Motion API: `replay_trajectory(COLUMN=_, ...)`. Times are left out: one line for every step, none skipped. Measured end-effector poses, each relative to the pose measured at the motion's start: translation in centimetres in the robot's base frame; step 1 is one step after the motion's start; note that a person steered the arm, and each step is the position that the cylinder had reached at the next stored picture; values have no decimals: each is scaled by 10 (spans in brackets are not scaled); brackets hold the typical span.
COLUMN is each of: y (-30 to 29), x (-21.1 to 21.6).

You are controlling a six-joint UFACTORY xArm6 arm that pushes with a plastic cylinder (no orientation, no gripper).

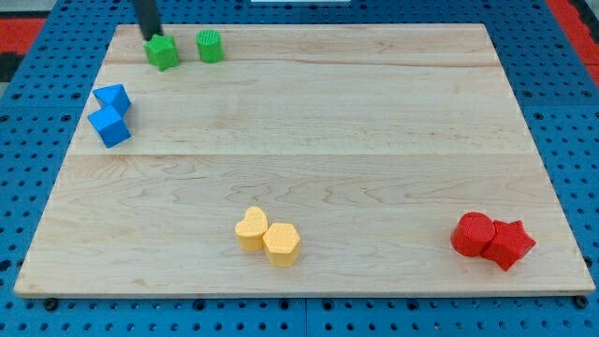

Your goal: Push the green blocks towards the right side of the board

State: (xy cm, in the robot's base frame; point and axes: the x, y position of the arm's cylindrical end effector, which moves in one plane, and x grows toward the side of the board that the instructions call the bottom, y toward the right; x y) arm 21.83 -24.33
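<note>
My tip (151, 36) is up at the view's top-left corner of the wooden worktop (309, 140), right against the upper-left edge of the green star-shaped block (162, 52), touching it or as near as makes no difference. No hand on this arm, just the straight dark rod coming down from the view's top edge, so nothing is held. Just beside that green block, towards the view's right, sits the green cylinder (210, 46), a small gap between the two. Both greens are close to the worktop's top edge, far over on the view's left. Below them, by the left edge, two blue blocks: an upper blue block (112, 97) and a blue cube (110, 126) touching it. Down near the bottom edge, around the middle, a yellow heart-shaped block (251, 228) pressed against a yellow hexagonal block (282, 244). In the bottom-right corner, a red cylinder (473, 234) touching a red star-shaped block (508, 243)
</note>
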Motion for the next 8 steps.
replay_trajectory(y=-47, x=9)
replay_trajectory(y=-49, x=37)
replay_trajectory(y=-24, x=45)
replay_trajectory(y=19, x=44)
replay_trajectory(y=60, x=39)
replay_trajectory(y=86, x=27)
replay_trajectory(y=105, x=18)
replay_trajectory(y=144, x=11)
